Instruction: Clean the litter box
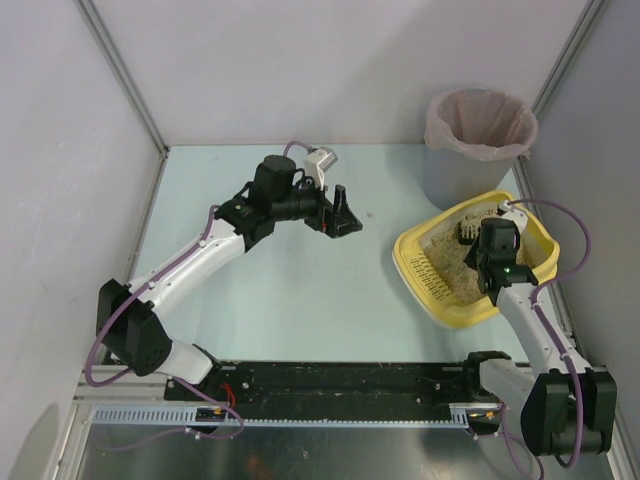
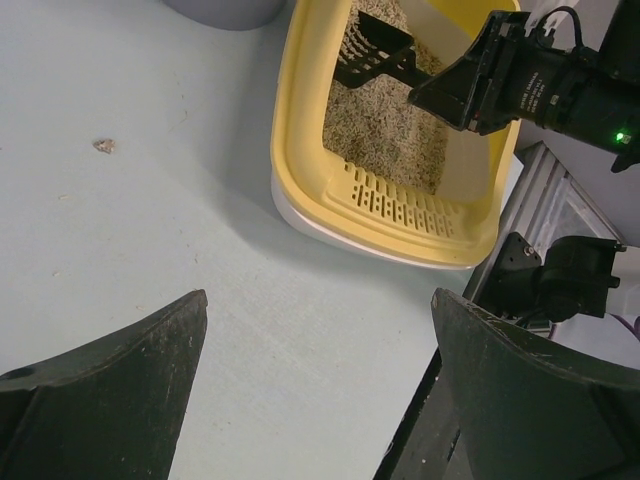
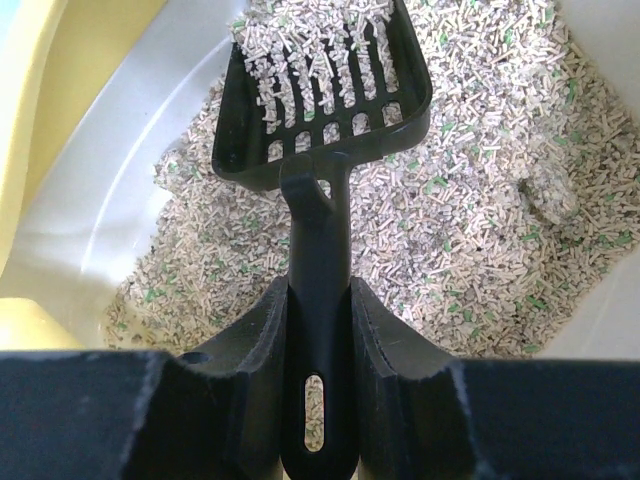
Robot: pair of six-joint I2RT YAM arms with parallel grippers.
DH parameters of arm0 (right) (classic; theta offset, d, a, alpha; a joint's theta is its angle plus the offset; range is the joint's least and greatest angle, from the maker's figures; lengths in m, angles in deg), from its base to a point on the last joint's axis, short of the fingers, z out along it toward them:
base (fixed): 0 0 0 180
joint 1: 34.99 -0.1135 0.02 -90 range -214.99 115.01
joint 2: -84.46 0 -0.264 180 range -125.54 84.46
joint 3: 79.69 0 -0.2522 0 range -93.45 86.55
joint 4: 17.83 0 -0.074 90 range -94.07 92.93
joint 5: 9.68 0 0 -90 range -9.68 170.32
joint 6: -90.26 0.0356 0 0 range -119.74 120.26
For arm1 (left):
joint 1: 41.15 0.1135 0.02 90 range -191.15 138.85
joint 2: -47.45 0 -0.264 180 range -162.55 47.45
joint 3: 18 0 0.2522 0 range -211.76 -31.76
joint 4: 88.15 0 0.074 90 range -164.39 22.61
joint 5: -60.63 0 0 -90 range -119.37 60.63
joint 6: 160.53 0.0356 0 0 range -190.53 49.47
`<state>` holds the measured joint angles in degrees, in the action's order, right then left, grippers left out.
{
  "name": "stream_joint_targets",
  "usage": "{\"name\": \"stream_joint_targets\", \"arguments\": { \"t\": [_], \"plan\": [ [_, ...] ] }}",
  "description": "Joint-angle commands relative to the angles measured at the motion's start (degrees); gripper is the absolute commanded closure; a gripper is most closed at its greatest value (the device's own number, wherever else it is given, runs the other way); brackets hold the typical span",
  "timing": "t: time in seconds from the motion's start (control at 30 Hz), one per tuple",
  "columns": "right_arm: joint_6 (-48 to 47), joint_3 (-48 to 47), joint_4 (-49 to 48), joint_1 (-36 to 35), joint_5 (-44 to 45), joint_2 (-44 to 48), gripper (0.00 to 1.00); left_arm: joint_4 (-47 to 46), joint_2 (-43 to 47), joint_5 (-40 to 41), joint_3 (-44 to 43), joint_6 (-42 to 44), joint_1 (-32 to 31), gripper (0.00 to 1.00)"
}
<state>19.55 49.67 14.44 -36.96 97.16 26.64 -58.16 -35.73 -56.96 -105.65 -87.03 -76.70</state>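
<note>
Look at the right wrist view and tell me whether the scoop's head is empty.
No, the black scoop, gripped by its handle in the right gripper, has pale litter pellets lying across its slotted head.

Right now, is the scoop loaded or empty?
Partly loaded: pellets lie across the slotted blade of the scoop, held by the right gripper.

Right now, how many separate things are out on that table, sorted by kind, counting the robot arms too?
2 robot arms: left arm, right arm
1 litter box, yellow
1 scoop, black
1 bin, grey
1 small loose crumb
Total: 6
</note>
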Motion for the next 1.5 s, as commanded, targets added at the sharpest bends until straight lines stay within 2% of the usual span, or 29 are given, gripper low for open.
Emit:
{"name": "stream_joint_targets", "arguments": {
  "t": [0.0,0.53,0.97,1.13,1.33,1.47],
  "plan": [
    [0.93,1.81,-8.65,0.48,-1.28,0.25,1.0,-3.04,1.44,-2.29,0.24,0.14,0.13,0.03],
    [-0.39,6.47,-20.26,1.54,-9.63,1.04,1.0,-3.4,1.44,-3.08,0.59,0.14,0.13,0.03],
    [1.63,7.79,-12.53,1.54,-10.51,9.92,1.0,-3.48,1.44,-3.78,0.5,-0.12,0.13,0.03],
    [0.49,9.19,-11.29,1.19,-8.23,12.73,1.0,-3.66,1.61,-3.78,0.67,-0.3,0.22,0.03],
    [0.13,9.46,-13.84,3.03,-10.33,8.44,1.0,-3.84,1.0,-4.31,0.67,-0.74,0.13,0.04],
    [0.14,9.2,-11.75,3.03,-10.78,7.72,1.0,-3.84,1.17,-3.61,0.76,-0.3,0.13,0.03]
  ]
}}
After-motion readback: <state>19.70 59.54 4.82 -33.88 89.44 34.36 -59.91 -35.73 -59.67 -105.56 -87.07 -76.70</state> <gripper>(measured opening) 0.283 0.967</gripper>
